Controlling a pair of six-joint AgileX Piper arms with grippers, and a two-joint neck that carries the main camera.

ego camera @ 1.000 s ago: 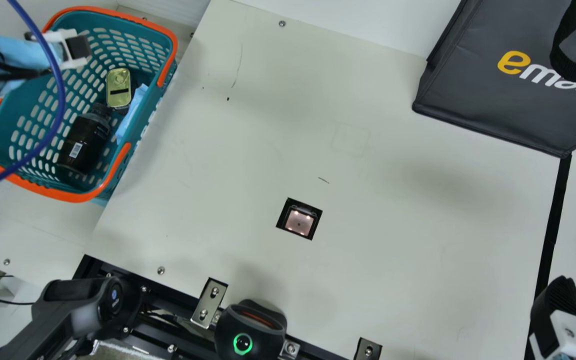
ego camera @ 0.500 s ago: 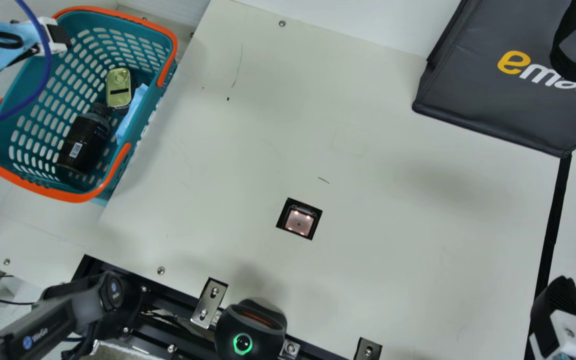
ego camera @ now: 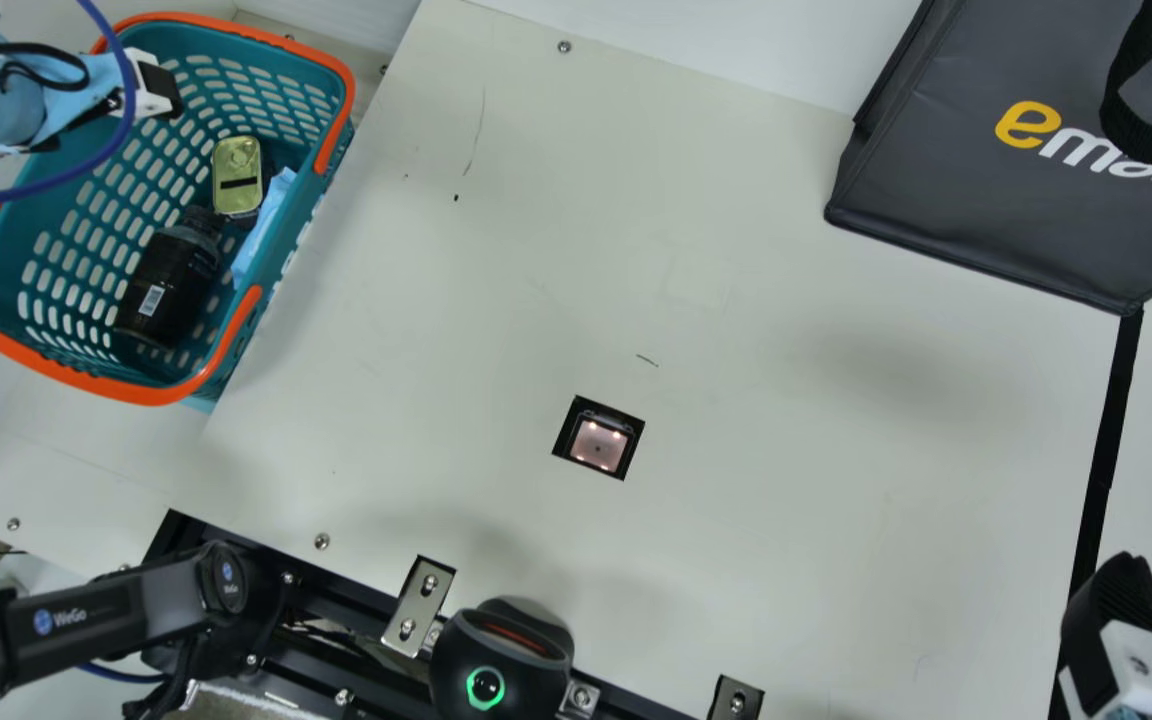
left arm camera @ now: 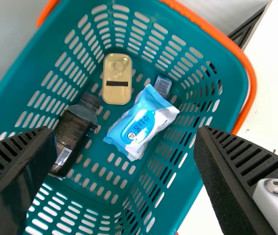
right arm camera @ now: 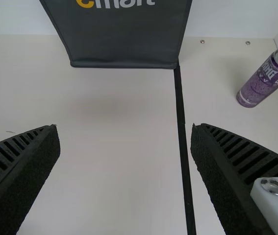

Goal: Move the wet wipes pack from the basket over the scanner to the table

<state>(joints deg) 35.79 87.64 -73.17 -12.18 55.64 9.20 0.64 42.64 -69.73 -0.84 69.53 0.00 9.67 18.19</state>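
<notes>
And here we go: my left gripper has swung back in over the basket. Half a second ago it had drawn out towards the outer long rim; now it comes inward again, near the far outer corner. For the task, that looks like lining up, with the grasp still to come.

My fingers are spread wide, nothing between them. The wet wipes pack lies down in the basket, aslant, near the long wall on the table side, and it hasn't budged through any of this. Beside it is the gold tin, with a small blue-and-white box right at the pack's end; whether those two touch, I can't tell. The dark bottle lies on the pack's other side.

Next, I judge, I want to go down and straddle the pack's narrow width, keeping clear of tin and wall. It looks soft, so it may crumple or slip if I catch only the wrapper's end.

Then it's up over the rim and across to the scanner, set into the table towards the front edge. Over on the right, my right gripper hasn't moved, wide open and holding nothing. Early stages, this!
</notes>
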